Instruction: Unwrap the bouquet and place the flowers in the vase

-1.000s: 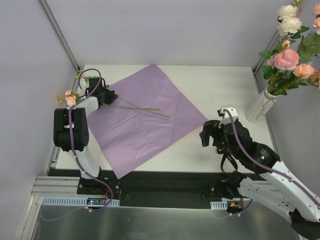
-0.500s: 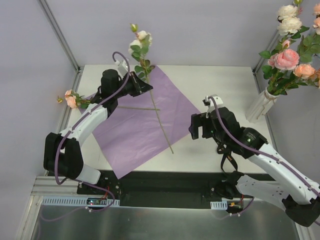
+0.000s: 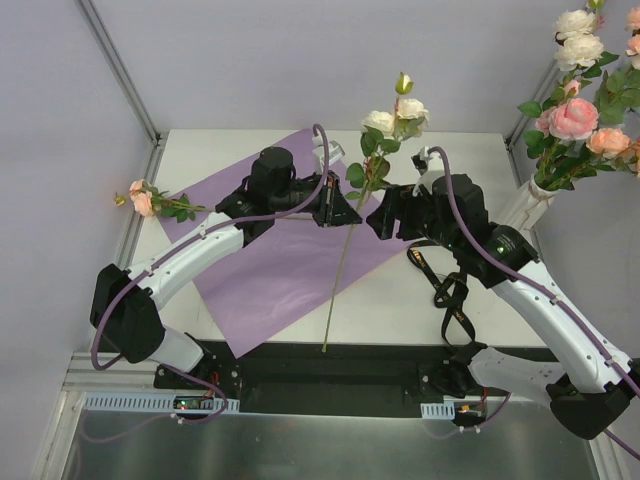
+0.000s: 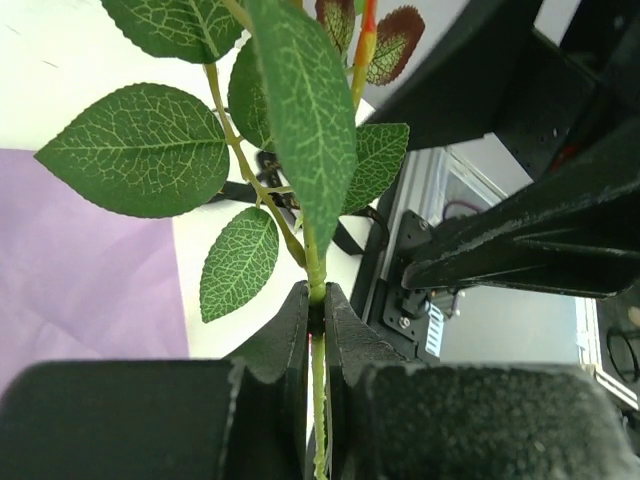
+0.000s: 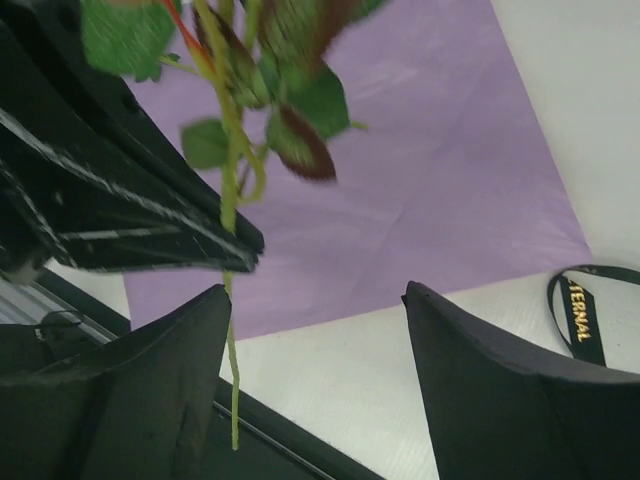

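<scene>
White desk (image 3: 440, 310) between grey walls carries a purple paper sheet (image 3: 270, 260), spread flat. Over the sheet's right corner the left fingers (image 4: 290, 340) are clamped together on the green stem of a cream-white flower (image 3: 379, 122), which is tilted, its cut end reaching past the sheet's near edge. The right fingers (image 5: 170, 370) stand apart just right of that stem, its leaves beyond the fingertips. A pink rose (image 3: 140, 198) lies at the sheet's left corner. A black ribbon (image 3: 448, 300) lies right of the sheet. Well right of the sheet stands the vase (image 3: 520, 212), holding pink and white flowers (image 3: 578, 118).
</scene>
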{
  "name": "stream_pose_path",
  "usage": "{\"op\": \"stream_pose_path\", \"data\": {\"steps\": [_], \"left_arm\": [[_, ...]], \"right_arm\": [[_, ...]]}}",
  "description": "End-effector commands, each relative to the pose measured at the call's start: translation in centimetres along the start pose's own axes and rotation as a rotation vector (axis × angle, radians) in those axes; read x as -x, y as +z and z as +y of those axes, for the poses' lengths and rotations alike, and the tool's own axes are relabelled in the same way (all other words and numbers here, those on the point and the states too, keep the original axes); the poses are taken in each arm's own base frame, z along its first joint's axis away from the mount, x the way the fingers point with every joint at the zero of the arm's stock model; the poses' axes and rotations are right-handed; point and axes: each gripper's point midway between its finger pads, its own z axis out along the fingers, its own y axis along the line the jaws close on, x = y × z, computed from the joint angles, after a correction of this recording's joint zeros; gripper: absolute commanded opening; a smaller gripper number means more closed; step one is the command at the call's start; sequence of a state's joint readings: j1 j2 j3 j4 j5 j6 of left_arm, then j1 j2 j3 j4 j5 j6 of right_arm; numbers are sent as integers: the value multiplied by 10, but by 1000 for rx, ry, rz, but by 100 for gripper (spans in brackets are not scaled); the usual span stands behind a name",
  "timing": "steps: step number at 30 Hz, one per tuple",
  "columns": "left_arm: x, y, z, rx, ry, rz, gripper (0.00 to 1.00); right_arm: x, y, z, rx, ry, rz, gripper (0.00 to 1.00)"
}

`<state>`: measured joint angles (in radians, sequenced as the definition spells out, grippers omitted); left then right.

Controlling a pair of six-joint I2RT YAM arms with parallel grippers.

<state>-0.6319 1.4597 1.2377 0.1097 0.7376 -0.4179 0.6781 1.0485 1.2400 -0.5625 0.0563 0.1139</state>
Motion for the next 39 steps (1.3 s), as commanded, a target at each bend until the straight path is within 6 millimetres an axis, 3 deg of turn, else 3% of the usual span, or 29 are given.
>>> {"op": "stream_pose_path", "data": {"steps": [1,3,13,24,30,35,36,38,39], "left_arm": [[5,1,-30,-78,112,15,0],[2,3,-34,-87,115,23,0],[-5,8,-44,-112,131,48,0],[-8,11,-34,-75,149,60,0],[-8,9,-32,-58,160,58,0],[-8,11,-31,-56,155,63,0],[-8,12,-28,-44,151,61,0],[-7,10,-26,-20,140,61,0],[-5,9,-22,10,130,54,6]], "right_arm": [[31,-4,30,139,87,-119,71],[41,-7,34,172,129,-189,67],[39,3,16,94,181,-250,49],[37,19,32,162,211,-211,45],[28,30,30,150,239,-182,39],[20,38,28,142,262,-161,20],[20,38,27,140,251,-161,11],[18,36,24,125,231,-157,1],[26,32,16,80,217,-188,1]]}}
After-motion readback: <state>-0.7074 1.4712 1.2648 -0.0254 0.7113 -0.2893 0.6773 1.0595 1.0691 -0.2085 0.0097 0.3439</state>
